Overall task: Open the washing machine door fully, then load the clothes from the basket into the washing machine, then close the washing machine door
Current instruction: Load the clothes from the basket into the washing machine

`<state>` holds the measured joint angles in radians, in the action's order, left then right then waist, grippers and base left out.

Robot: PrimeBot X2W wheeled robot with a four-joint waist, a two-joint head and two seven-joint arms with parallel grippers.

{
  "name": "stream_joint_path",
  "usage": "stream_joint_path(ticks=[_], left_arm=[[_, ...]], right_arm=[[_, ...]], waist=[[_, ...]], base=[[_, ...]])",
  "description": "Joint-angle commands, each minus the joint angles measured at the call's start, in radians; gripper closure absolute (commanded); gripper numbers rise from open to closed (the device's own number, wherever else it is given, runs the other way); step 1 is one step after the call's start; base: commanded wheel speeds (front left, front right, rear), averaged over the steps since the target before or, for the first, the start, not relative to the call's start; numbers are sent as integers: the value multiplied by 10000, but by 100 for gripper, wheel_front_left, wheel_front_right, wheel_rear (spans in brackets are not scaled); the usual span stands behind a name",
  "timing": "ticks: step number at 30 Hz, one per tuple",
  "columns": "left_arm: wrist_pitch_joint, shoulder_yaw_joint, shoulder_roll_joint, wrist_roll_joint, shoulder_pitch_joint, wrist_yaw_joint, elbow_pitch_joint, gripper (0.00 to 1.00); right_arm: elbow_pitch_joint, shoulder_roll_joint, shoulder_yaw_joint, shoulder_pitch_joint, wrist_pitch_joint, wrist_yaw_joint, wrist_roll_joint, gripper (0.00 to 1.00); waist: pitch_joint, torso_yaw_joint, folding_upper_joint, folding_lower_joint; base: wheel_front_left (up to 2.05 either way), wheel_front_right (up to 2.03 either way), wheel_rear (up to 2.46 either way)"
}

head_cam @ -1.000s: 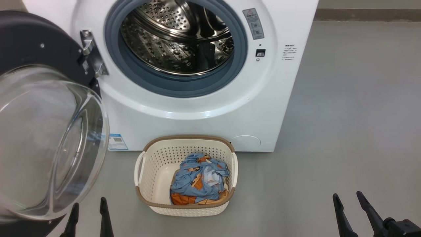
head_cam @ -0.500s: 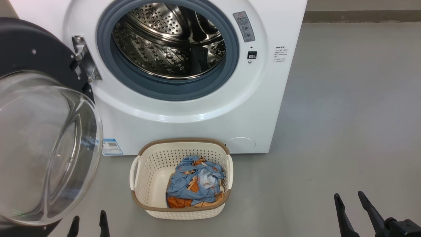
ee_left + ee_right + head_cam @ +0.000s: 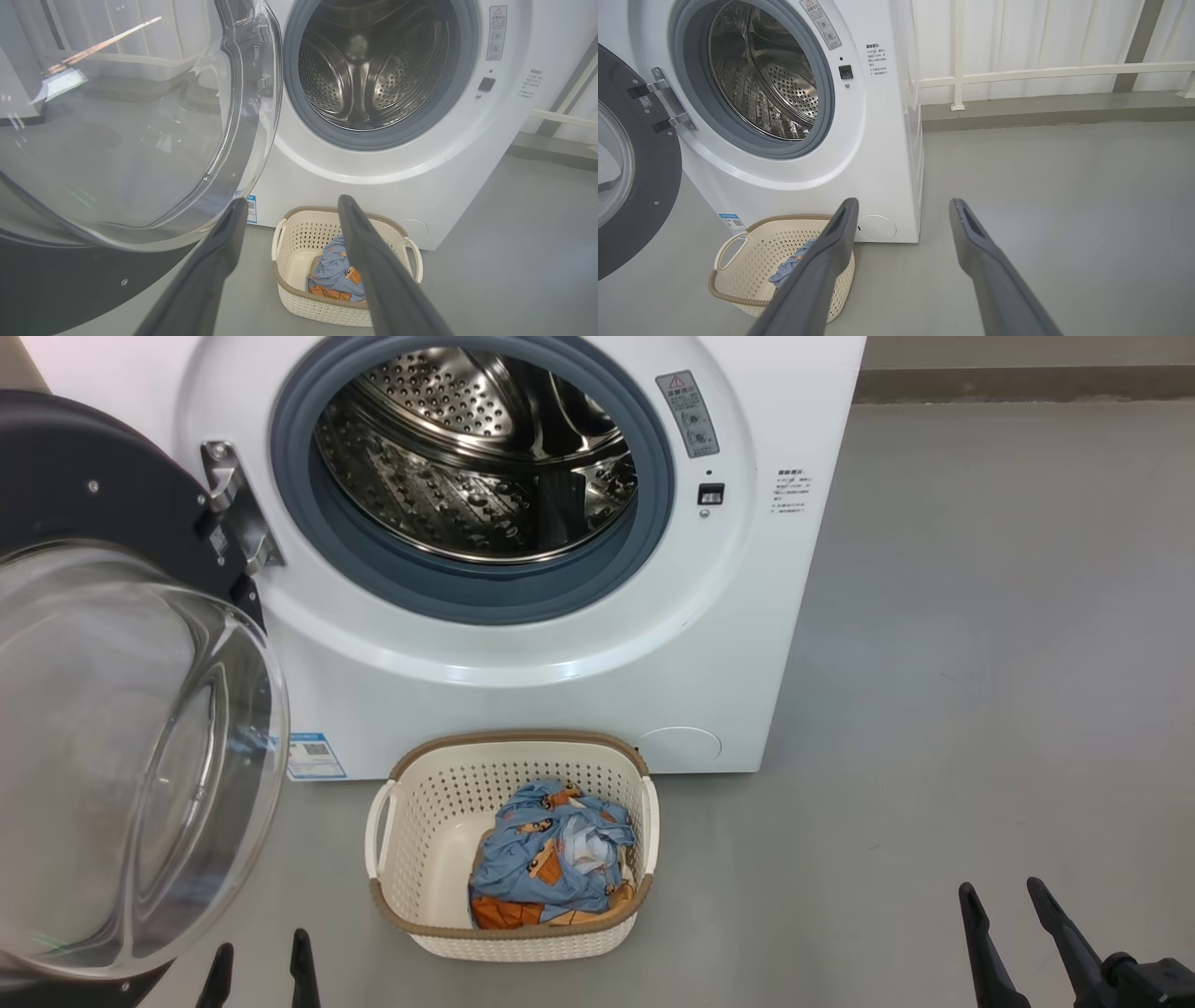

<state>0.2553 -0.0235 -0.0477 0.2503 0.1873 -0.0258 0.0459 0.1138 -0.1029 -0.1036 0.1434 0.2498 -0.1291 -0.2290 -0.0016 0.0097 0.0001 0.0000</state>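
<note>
Head view: left claw (image 3: 260,943) and right claw (image 3: 1001,887) spread, empty; clothes (image 3: 551,854) in basket (image 3: 509,740).

We note the drum mouth (image 3: 481,457) of the washing machine (image 3: 560,700) standing wide open w/ nothing across it; approach from front & right looks free. The washing machine door (image 3: 121,737) is swung out on the left side, glass bowl bulging toward us. It's the main obstacle there, overhanging the floor (image 3: 980,663) just left of the basket (image 3: 509,931). Basket sits in front of the machine, below the mouth, top open; clothes (image 3: 551,854) reachable from above. Left gripper (image 3: 261,943) is just beside the door's lower rim, tight. Right gripper (image 3: 1001,887) is over bare floor, well apart from machine & basket.
</note>
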Motion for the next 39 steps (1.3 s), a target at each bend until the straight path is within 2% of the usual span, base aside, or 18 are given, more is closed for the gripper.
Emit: stream_joint_path(ticks=[1,39], left_arm=[[64,292,-27,-58,-112,27,-303,0],[65,336,-26,-325,-141,42,52,0]], right_arm=[[-206,-178,237,-327,120,-16,69,0],[-191,-115,231,-296,120,-16,33,0]], waist=[[-6,-10,-1,0],[-12,4,-1,0]], base=[[0,0,0],[0,0,0]])
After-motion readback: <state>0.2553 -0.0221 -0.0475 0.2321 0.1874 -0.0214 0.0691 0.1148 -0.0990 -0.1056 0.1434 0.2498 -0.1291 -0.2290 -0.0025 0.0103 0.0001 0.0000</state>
